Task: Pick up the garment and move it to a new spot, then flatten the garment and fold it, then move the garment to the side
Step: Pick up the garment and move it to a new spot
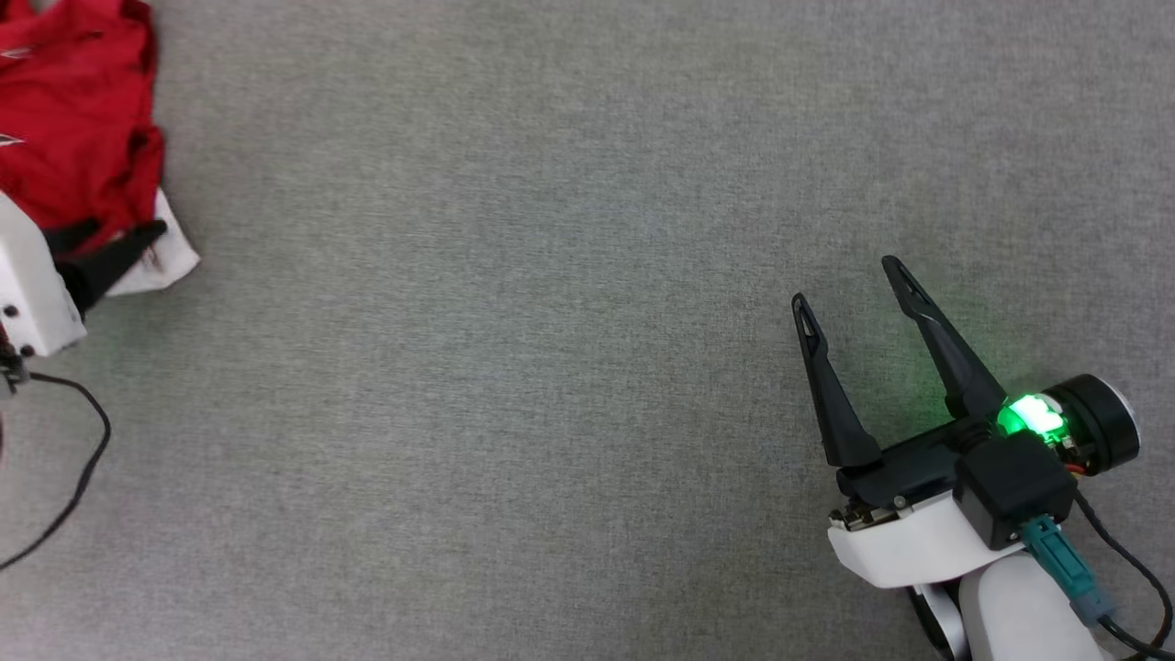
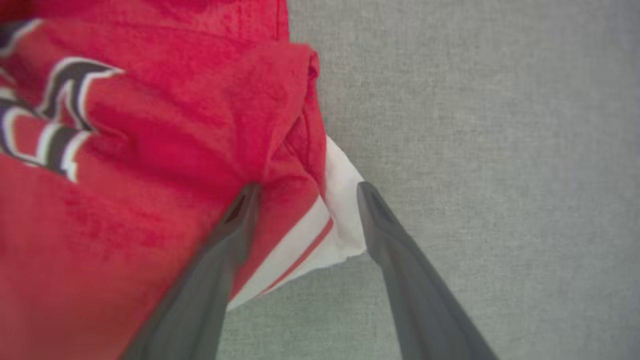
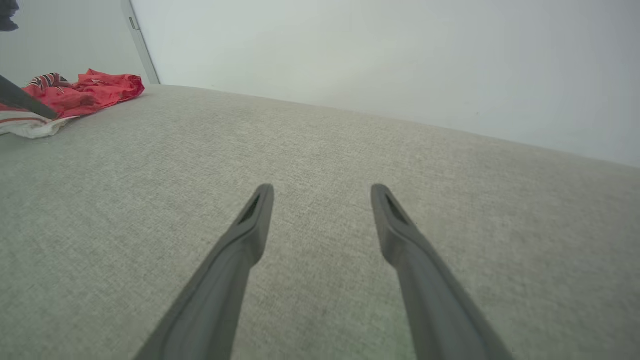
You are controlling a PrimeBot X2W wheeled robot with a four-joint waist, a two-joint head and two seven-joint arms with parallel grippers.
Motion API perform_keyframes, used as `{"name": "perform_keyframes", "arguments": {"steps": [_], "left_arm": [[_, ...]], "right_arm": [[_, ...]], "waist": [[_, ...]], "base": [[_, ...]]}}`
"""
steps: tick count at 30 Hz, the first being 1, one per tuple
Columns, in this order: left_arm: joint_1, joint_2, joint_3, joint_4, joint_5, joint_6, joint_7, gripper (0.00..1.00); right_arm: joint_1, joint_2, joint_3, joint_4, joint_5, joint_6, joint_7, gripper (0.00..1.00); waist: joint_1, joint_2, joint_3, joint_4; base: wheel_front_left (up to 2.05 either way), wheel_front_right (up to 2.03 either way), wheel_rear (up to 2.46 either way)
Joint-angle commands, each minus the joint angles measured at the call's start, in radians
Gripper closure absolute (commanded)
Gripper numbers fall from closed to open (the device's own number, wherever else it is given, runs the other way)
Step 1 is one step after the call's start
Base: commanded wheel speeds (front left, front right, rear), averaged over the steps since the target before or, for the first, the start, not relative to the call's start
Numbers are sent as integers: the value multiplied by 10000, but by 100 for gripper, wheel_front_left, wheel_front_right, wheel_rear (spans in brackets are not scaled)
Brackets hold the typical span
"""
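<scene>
The garment (image 1: 73, 110), a crumpled red jersey with a white striped sleeve, lies at the far left of the grey surface. Black white-outlined lettering shows on it in the left wrist view (image 2: 65, 120). My left gripper (image 1: 124, 237) is open at the garment's near corner. In the left wrist view this gripper (image 2: 306, 192) has its fingers spread either side of the sleeve (image 2: 340, 200) and a red fold. My right gripper (image 1: 844, 283) rests open over bare surface at the lower right, with nothing between its fingers (image 3: 322, 190). From the right wrist the garment (image 3: 85, 92) lies far off.
A grey cloth-covered surface (image 1: 551, 321) stretches between the two arms. A black cable (image 1: 83, 459) loops at the left edge. A pale wall (image 3: 375, 60) and a vertical metal strip (image 3: 140, 45) stand behind the surface's far edge.
</scene>
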Motion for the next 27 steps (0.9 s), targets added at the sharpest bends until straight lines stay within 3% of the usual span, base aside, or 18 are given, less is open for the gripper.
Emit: {"name": "perform_keyframes", "arguments": {"steps": [1,8,9,10,11,17,27], "left_arm": [[-78,37,-62,61,-2,-2,50,0],[-114,-136,-743,667,-346,9,731,0],[-72,-185,-828,769,-416,13,805,16],[-35,-243,-898,852,-488,13,876,65],[-6,-310,-949,929,-585,13,936,100],[76,-414,-892,1105,-774,-2,114,100],[325,555,-592,174,-550,-3,-2251,100]], "right_arm": [[-140,-11,5,-60,-58,-6,-24,0],[-264,-11,-15,-106,-82,-6,-24,0],[-273,-13,-23,-110,-93,-6,-24,0],[-277,-11,-28,-118,-107,-6,-24,0],[-290,-11,-34,-111,-115,-6,-24,0],[-298,-13,46,67,-43,-6,-24,0],[57,-11,254,478,493,-6,-24,0]], "waist": [[-2,0,150,-105],[-2,0,420,-141],[-2,0,438,-137],[-2,0,450,-132],[-2,0,450,-123],[-2,0,-1,-115],[-2,0,-1745,-344]], "base": [[0,0,0],[0,0,0],[0,0,0],[0,0,0],[0,0,0],[0,0,0],[0,0,0]]}}
